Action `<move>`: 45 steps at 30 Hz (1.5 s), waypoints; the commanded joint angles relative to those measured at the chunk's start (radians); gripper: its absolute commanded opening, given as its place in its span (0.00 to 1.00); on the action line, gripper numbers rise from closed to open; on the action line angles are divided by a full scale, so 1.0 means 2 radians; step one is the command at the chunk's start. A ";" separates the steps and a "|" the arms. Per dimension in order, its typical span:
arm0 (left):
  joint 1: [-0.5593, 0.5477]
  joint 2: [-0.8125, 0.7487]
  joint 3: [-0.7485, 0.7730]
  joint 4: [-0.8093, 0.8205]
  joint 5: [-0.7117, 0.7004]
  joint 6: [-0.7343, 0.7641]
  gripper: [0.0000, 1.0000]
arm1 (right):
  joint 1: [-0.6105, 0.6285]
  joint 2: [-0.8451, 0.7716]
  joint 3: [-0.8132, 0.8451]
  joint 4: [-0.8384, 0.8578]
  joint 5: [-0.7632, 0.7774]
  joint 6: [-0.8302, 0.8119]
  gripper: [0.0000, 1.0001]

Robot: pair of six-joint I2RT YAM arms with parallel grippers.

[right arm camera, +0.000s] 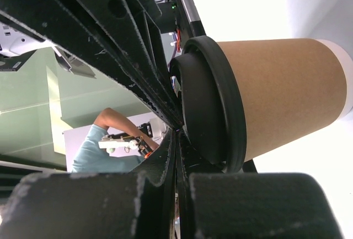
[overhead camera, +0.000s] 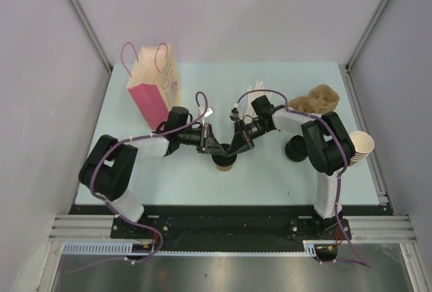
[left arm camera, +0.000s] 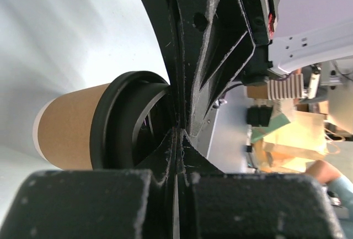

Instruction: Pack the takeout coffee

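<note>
Top external: on the bench [overhead camera: 270, 184], the takeout coffee [overhead camera: 225, 164] is being touched at its top by the left claw [overhead camera: 219, 152] and the right claw [overhead camera: 233, 152], both being held closed, gripping nothing.

Takeout coffee [overhead camera: 225, 163]: brown kraft cup, black lid on, upright, table [overhead camera: 283, 177] front-middle.

We see a pale mint table [overhead camera: 175, 177] boxed in by plain grey-white walls [overhead camera: 223, 9], evenly lit, with aluminium rails [overhead camera: 81, 228] along its near edge.
</note>
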 commanded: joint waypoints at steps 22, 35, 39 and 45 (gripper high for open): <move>-0.018 -0.016 -0.018 -0.062 -0.062 0.062 0.00 | 0.031 -0.043 -0.013 0.020 0.087 -0.036 0.00; -0.019 0.010 -0.005 -0.060 -0.064 0.058 0.00 | 0.008 -0.139 -0.008 0.087 0.035 0.042 0.00; -0.019 0.010 -0.004 -0.060 -0.065 0.057 0.00 | 0.008 -0.098 -0.008 0.015 0.057 -0.028 0.00; -0.018 0.014 -0.004 -0.062 -0.066 0.058 0.00 | 0.011 -0.028 -0.012 -0.057 0.153 -0.107 0.00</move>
